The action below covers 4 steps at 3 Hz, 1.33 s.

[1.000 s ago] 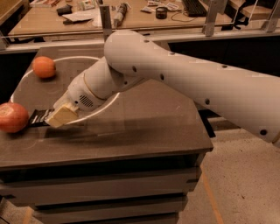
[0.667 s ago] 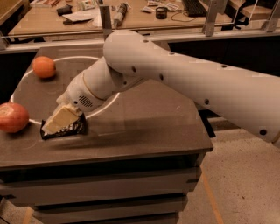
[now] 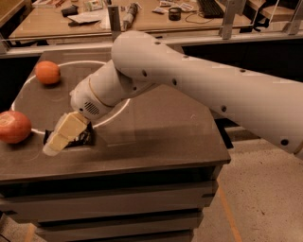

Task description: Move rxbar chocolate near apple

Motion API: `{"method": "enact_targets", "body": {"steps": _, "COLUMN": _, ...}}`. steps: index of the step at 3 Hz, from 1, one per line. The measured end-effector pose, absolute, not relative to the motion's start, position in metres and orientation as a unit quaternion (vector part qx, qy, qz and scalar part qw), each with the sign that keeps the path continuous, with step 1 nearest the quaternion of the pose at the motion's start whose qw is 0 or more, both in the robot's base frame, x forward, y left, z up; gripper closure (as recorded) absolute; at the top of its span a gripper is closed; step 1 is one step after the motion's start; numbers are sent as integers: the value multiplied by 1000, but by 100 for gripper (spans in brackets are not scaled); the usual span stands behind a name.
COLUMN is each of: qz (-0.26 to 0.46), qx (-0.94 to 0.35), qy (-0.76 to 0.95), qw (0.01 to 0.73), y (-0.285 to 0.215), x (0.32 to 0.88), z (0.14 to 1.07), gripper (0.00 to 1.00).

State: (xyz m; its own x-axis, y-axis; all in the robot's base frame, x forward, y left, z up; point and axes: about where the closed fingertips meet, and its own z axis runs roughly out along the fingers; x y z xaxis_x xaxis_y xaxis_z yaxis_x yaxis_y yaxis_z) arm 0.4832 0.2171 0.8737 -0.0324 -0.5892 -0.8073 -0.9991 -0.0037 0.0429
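Observation:
The rxbar chocolate (image 3: 84, 137), a flat black wrapper, lies on the dark tabletop (image 3: 161, 132) at the front left, partly covered by my gripper. The gripper (image 3: 60, 137), with pale yellow tips, sits directly over the bar's middle, low against it. The apple (image 3: 13, 126), round and reddish-orange, rests at the table's left edge, a short gap left of the bar. My white arm (image 3: 199, 90) reaches in from the right across the table.
A smaller orange fruit (image 3: 48, 72) sits at the back left inside a white circle (image 3: 118, 111) painted on the top. The table's front edge is close below the bar. A cluttered bench (image 3: 142, 14) stands behind.
The bar has shifted a little to the right and toward the front edge, from beside the apple. Since then the bar lies flat in the same spot.

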Motion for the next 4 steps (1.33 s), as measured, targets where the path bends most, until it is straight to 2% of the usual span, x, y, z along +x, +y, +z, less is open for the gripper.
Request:
{"method": "enact_targets", "body": {"steps": 1, "qz": 339, "qx": -627, "qy": 625, "qw": 319, "y": 212, "x": 487, "z": 887, "gripper": 0}}
{"method": "enact_targets", "body": {"steps": 3, "qz": 311, "qx": -630, "qy": 605, "qw": 374, "y": 139, "x": 490, "z": 949, "gripper": 0}}
{"method": "enact_targets", "body": {"steps": 4, "qz": 311, "qx": -630, "qy": 605, "qw": 374, "y": 139, "x": 490, "z": 949, "gripper": 0}}
